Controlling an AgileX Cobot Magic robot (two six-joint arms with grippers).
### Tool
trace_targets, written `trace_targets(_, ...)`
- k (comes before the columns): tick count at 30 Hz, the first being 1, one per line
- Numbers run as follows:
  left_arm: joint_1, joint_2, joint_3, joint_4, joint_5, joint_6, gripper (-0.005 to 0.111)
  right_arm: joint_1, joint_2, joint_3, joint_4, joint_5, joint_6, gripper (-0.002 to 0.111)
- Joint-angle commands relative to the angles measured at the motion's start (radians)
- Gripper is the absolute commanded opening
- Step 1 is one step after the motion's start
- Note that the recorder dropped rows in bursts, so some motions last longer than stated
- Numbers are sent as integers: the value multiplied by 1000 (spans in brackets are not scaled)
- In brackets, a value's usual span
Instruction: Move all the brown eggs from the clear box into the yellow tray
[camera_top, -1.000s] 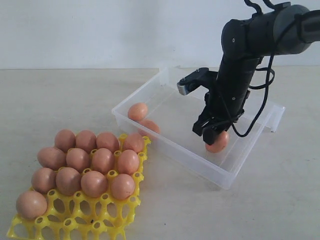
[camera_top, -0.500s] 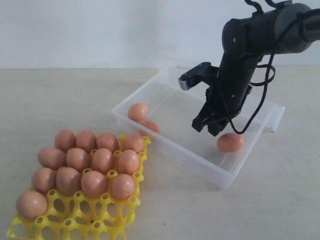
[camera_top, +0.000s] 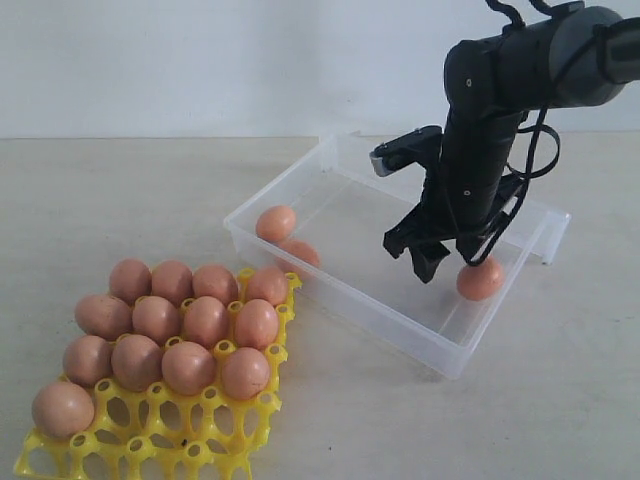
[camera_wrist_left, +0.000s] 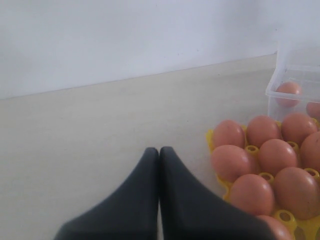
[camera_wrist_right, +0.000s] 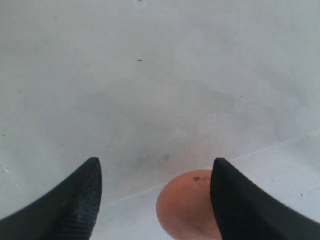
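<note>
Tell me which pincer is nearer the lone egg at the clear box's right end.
Right. The right pincer stands open just beside that egg, inside the clear box; the left pincer sits shut out by the yellow tray.

Under me was a flat tabletop (camera_top: 130, 190): pale beige, matte, faintly mottled. Behind it stood a plain white wall (camera_top: 200, 60), which met the table's far edge in one straight line across the exterior view. Light was soft and even, with weak, diffuse shadows on the surface. My left wrist view showed the same beige top and white wall.
</note>
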Motion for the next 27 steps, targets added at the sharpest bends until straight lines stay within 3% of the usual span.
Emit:
trace_targets(1,-9,-2,3,1,-1,-1,-4,-4,-5,3,-11,5,26,61)
trace_targets(11,-9,-2,3,1,-1,-1,-4,-4,-18,1,-44,74,-195,61)
trace_targets(17,-9,-2,3,1,-1,-1,-4,-4,-16,3,-226,94,-199,61)
trace_targets(27,-9,-2,3,1,-1,-1,-4,-4,-16,3,-119,144,-296,61)
